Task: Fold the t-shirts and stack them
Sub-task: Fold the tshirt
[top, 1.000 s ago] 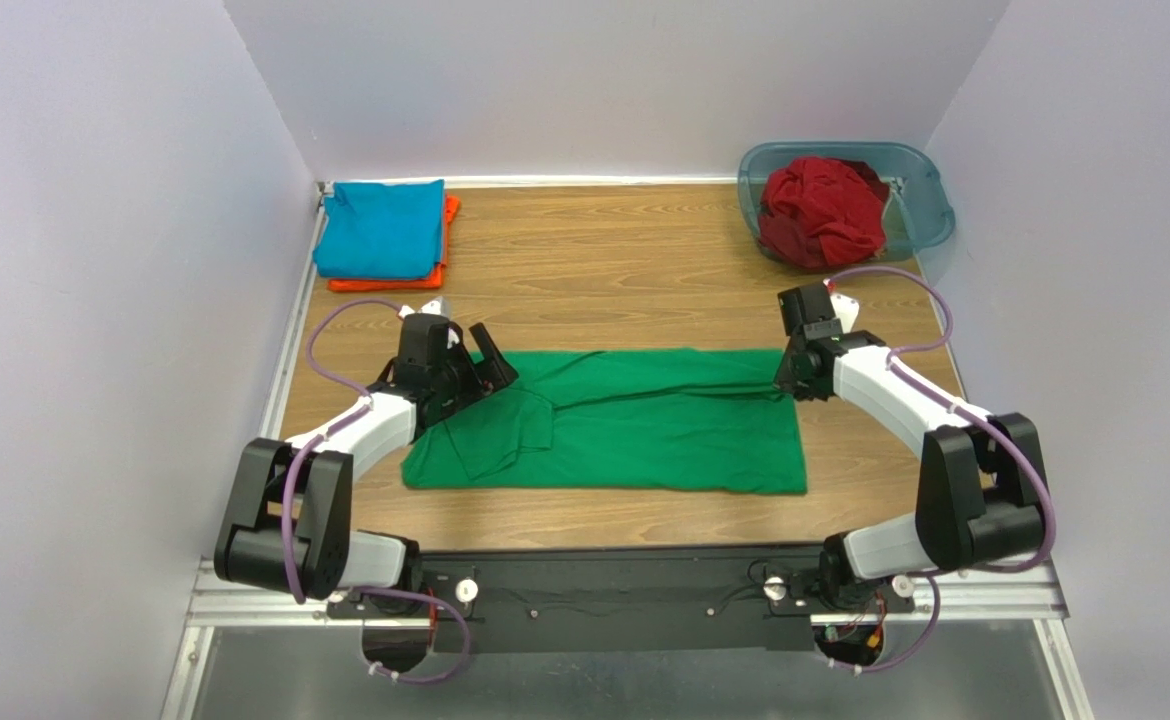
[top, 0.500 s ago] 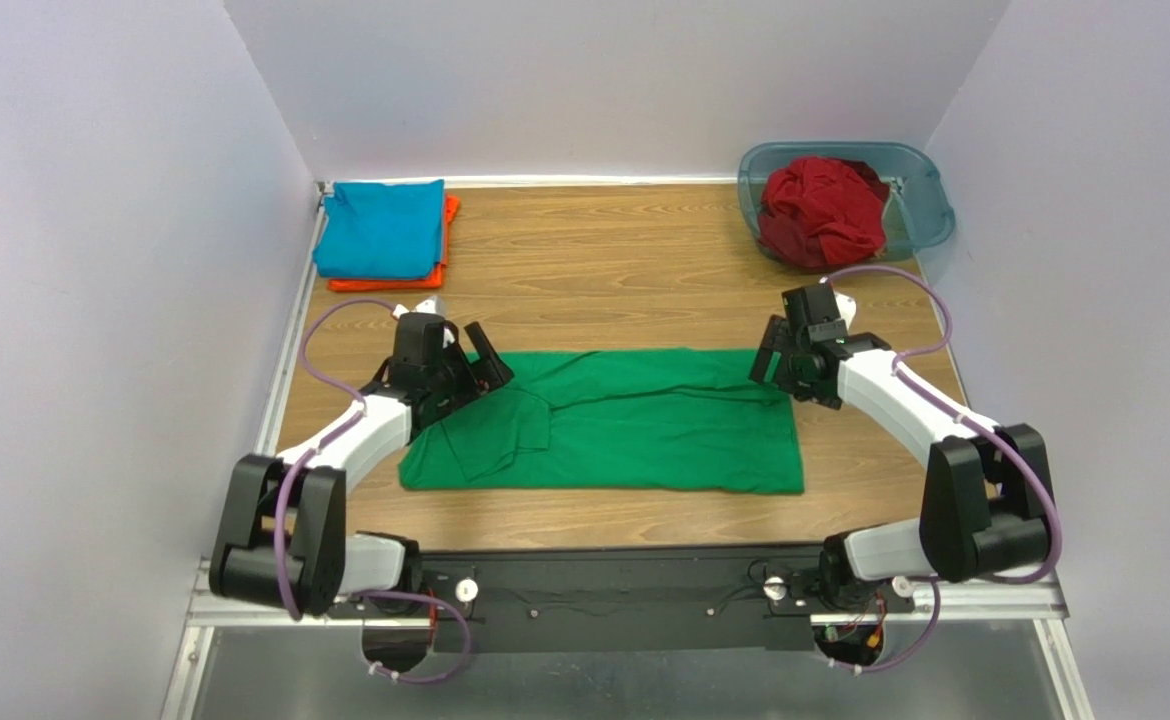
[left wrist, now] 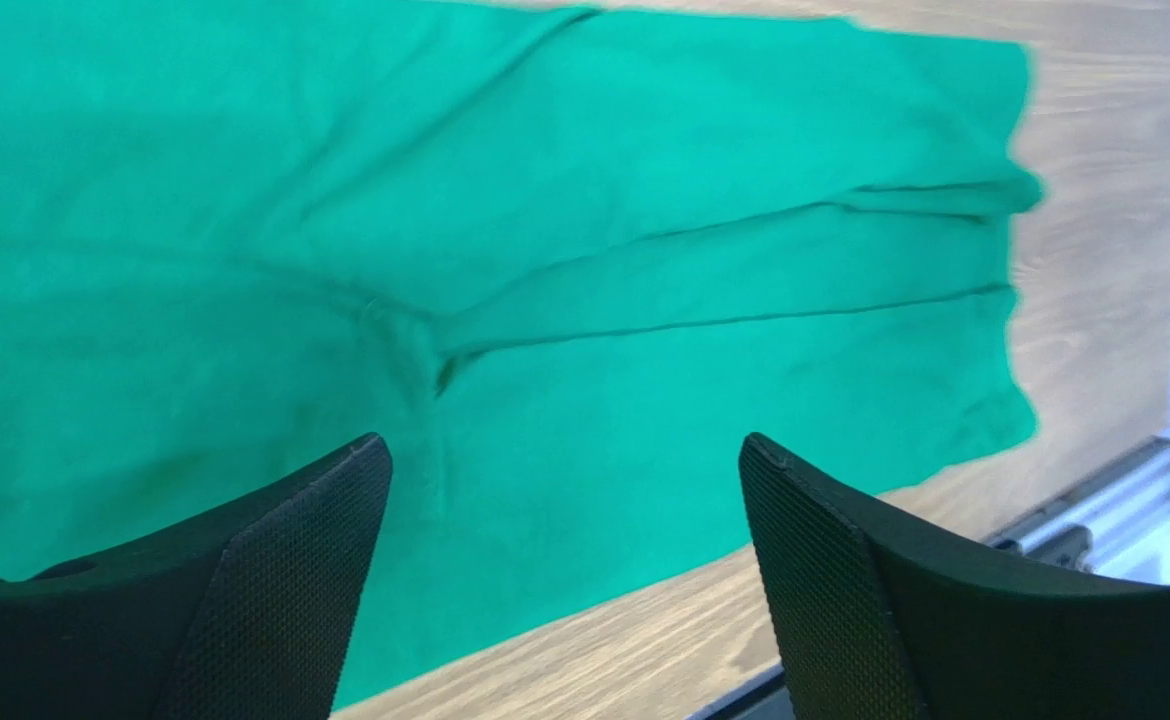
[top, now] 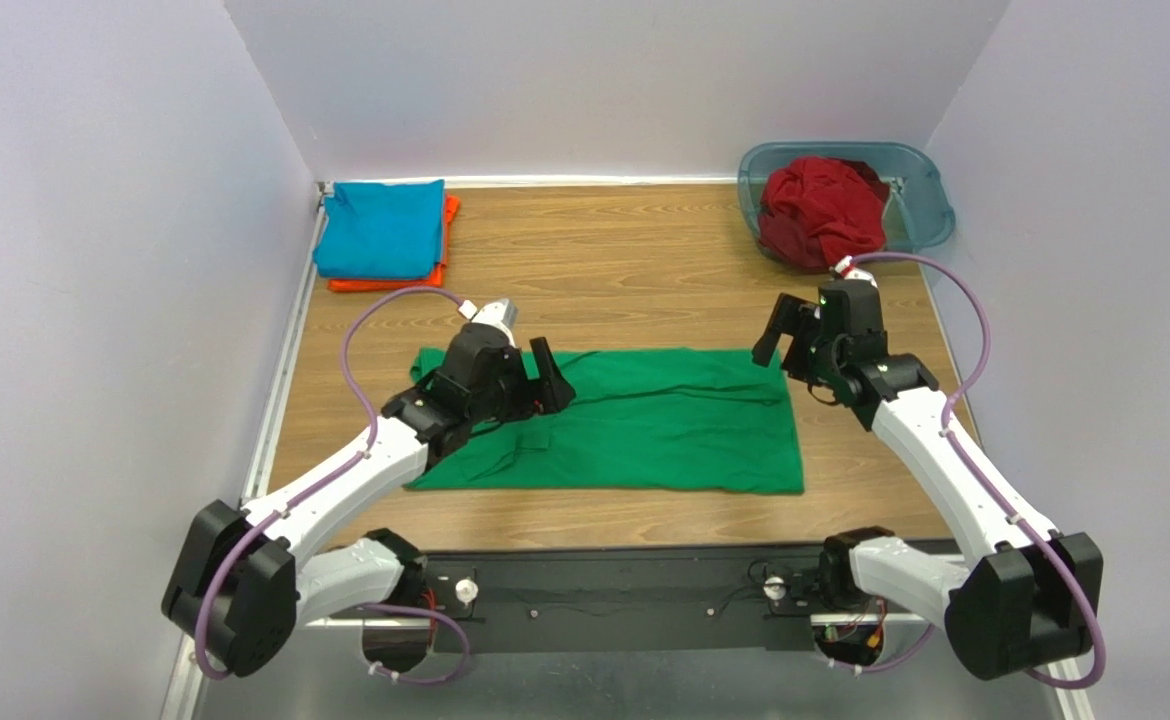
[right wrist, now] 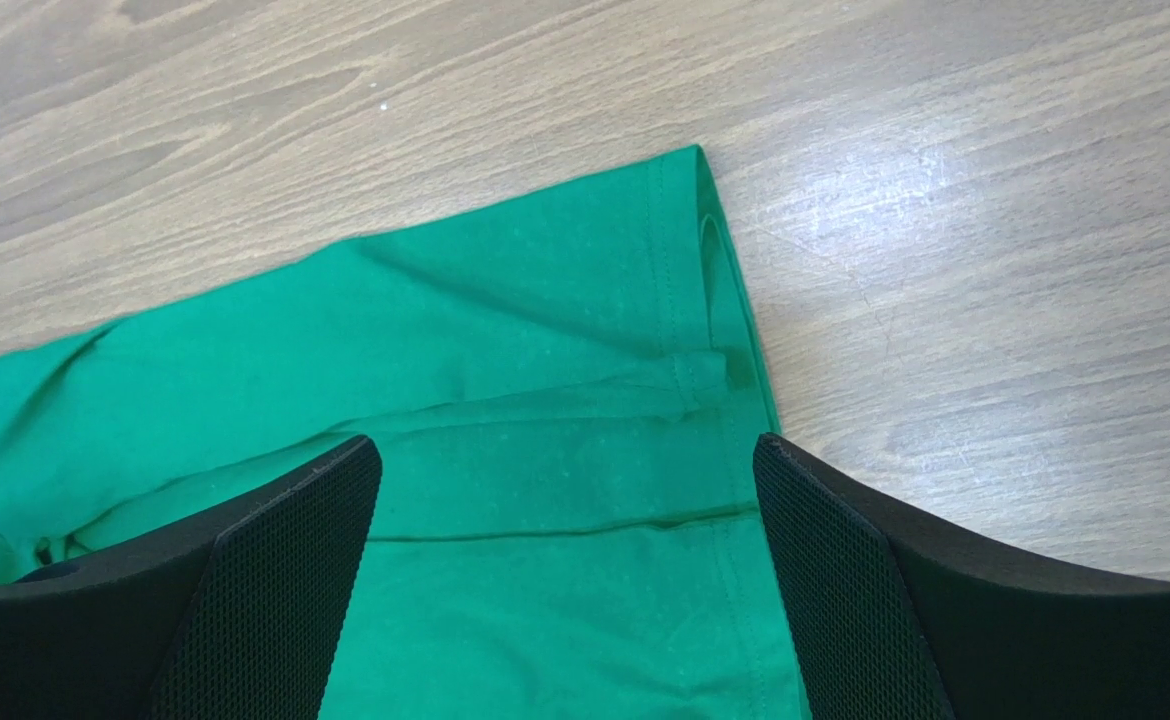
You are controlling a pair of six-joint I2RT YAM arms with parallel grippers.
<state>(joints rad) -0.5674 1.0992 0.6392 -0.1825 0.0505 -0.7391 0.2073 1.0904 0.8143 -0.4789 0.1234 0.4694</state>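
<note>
Top external view gives us the green t-shirt spread flat in the middle of the counter, folded into a long band that runs from left to right. Its near edge is straight. At its left end a sleeve is folded over the body and makes a few creases.

Over that left end we see the left hand, its jaws standing wide apart with nothing between them. In the left wrist view the cloth fills most of the picture below the two black fingers, and a folded seam runs across it towards the far end, where bare wood shows.

The right hand is at the shirt's far right corner, and it too is wide open and grips nothing. From the right wrist view we look down on that corner: the hemmed edge lies flat on the wood, and bare counter lies beyond it. We cannot tell from any view whether either hand touches the cloth.

Further out, in the far left corner of the counter, we find the teal-blue t-shirt folded and lying on top of the folded orange t-shirt, of which only the near and right edges show. In the far right corner the dark red t-shirt lies crumpled inside the translucent blue-grey tub, well apart from the green one.
</note>
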